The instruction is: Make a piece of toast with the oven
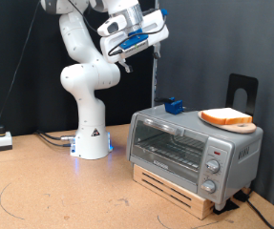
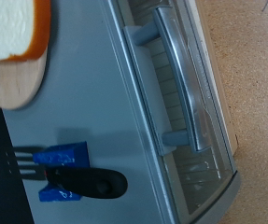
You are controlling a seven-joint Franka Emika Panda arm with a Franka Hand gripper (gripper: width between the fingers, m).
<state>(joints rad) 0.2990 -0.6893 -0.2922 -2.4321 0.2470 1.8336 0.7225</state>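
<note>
Hand (image 1: 127, 59) hangs high above oven (image 1: 189, 145), empty; fingers fully open. Toast (image 1: 226, 117) lies on round board (image 1: 240, 125) atop oven, below hand & toward exterior view's right. Oven door shut, handle (image 2: 180, 70) unheld.

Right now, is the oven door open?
No. In the exterior view the oven has its glass door upright and flush with the front, and the piece of toast sits on the round board on top.
</note>
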